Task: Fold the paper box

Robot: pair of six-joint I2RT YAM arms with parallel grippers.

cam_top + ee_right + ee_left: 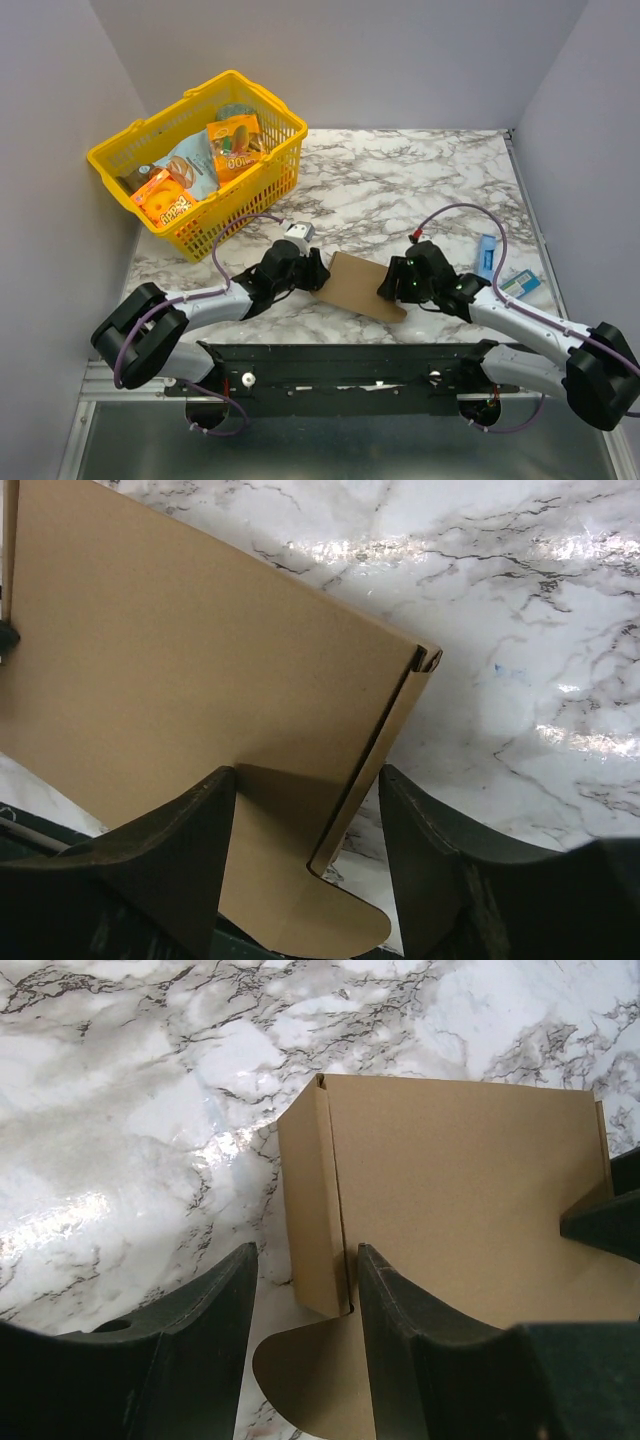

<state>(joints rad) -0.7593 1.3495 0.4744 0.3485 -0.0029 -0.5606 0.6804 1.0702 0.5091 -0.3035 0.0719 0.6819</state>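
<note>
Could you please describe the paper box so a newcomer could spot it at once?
On the marble table, look at the middle of the near edge. There lies the paper box, with the left tool and right tool at its ends. It is plain brown unprinted cardboard, unlike the yellow basket of colourful snack packs.

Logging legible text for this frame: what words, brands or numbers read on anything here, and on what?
Nothing reads cleanly.
Orange packs in the basket: bold print, too blurred to read.
Blue packet: too small to read.
Teal-and-white pack: too small to read.
Paper box: plain brown, no print in any view.
</note>
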